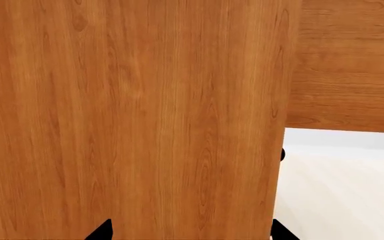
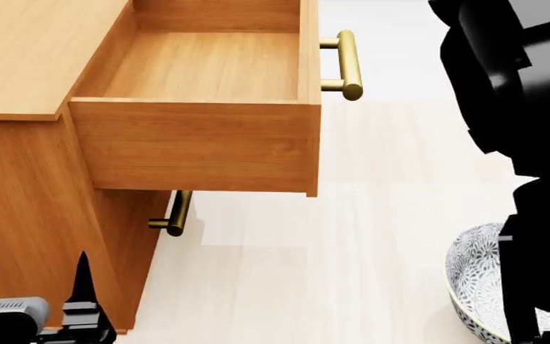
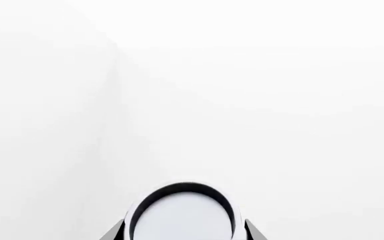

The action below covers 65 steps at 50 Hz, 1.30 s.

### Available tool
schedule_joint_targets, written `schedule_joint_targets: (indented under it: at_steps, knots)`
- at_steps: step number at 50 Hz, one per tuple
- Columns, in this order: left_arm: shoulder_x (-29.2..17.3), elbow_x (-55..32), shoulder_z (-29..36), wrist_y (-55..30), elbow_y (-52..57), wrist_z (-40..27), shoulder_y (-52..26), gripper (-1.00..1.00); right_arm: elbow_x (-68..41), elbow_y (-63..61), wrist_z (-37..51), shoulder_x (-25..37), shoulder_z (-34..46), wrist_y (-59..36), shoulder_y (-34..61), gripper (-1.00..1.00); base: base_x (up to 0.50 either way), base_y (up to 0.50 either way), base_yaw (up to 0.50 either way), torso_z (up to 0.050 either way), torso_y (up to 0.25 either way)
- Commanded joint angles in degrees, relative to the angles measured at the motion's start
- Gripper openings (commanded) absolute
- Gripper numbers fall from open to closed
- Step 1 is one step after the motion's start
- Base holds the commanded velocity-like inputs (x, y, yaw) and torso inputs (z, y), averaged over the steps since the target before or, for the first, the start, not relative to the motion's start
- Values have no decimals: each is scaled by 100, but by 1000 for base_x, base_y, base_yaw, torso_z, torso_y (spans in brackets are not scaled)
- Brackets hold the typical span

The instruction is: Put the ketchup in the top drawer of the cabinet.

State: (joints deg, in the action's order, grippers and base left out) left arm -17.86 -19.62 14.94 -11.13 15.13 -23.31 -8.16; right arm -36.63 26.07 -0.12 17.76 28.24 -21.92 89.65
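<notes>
The top drawer (image 2: 198,143) stands pulled well out of the cabinet (image 2: 26,208), empty inside. The left end effector (image 2: 31,276) hangs beside the cabinet's side with fingers spread and nothing between them. In the right wrist view, the right end effector (image 3: 185,231) grips the ketchup (image 3: 182,215), silver top showing. A patterned bowl (image 2: 475,279) sits on the table.

The pale wood tabletop (image 2: 351,236) carries the orange-brown cabinet (image 2: 26,208) and, well apart, a patterned bowl (image 2: 475,287).
</notes>
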Motion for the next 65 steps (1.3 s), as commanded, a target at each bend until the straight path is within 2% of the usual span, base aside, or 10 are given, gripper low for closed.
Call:
schedule_joint_targets:
  at_steps: [1,14,23,29,34,36,49,65]
  knots:
    - [-4,-32,6,17,-35,-9,-3,100,450,1480,-545,-541,197,440,530,-100,0,0,0,0,0]
    - [1,-65,40,27,-29,-16,2,100,697,4834,-1565,-1590,238,1588,1625,-100,0,0,0,0,1]
    - [-17,-55,31,51,-40,-55,28,100,1408,4890,-1810,-1761,-453,1062,1498,-100,0,0,0,0,0]
    - [-19,-52,39,72,-63,-65,31,100,1292,4890,-2229,-1772,-663,476,1511,-100,0,0,0,0,0]
    - [-24,-67,48,60,-56,-69,20,100,826,4890,-2678,-1774,-505,38,1503,-100,0,0,0,0,0]
    - [-25,-67,51,62,-59,-74,22,100,646,4890,-2922,-1774,-189,-114,1563,-100,0,0,0,0,0]
    - [-30,-77,74,63,-64,-103,24,100,344,4890,-3597,-1774,496,15,1483,-100,0,0,0,0,1]
    - [-52,-114,96,64,-55,-113,37,100,-324,4890,-3870,-1774,1498,-111,1388,-100,0,0,0,0,0]
